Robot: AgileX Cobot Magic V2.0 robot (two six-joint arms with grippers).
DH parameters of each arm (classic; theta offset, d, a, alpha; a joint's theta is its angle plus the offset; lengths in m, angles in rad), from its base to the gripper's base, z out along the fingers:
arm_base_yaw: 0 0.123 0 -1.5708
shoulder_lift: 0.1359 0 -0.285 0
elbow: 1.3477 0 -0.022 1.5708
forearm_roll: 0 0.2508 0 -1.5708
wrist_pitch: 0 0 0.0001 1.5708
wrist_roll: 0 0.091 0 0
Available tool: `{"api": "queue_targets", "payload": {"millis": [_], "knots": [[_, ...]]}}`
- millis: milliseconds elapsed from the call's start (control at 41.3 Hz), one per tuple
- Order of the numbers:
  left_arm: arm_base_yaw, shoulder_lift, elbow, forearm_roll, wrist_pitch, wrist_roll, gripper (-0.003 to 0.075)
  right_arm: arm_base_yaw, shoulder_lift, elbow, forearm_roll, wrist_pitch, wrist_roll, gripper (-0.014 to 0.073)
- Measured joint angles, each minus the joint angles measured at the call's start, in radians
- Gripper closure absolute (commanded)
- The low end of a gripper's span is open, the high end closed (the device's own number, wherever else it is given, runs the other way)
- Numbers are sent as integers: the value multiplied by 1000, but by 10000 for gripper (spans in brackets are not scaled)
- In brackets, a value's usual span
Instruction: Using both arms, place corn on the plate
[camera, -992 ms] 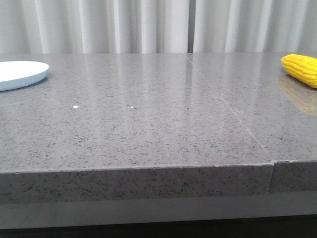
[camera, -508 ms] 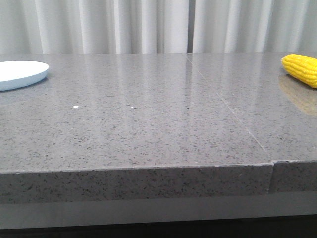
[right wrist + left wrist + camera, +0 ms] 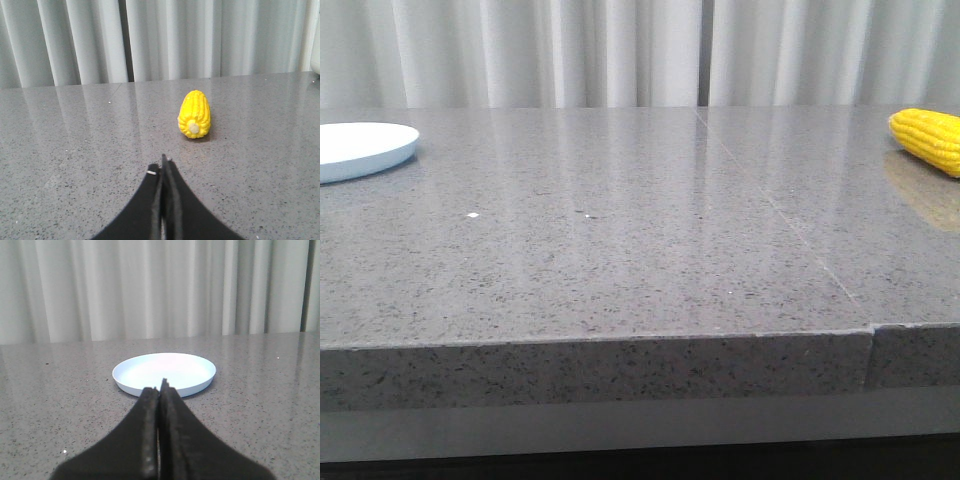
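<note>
Left claw black, tapered, matte fingers; right claw black, slim, pointed tips

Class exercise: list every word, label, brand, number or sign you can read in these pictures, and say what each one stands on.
None: no view shows any writing. The plate is plain, the corn has only kernels, and the table and curtain are unmarked.
</note>
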Motion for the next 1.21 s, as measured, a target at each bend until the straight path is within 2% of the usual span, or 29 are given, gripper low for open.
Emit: {"api": "queue_targets", "payload": {"millis": [97,242,387,653,895,1210], "knots": [[0,0,-46,0,6,0,740,0,0,-82,0,60,0,662],[0,0,-202,0,50,0,740,0,0,-241,0,174,0,662],[0,43,-411,0,164,0,740,0,59,-420,0,282,0,662],[0,287,-703,0,448,0,740,0,297,-648,0,486,0,662],[0,449,-727,0,557,0,740,0,469,-674,0,602,0,662],[0,548,-727,0,584,0,740,0,582,-674,0,611,0,662]]}}
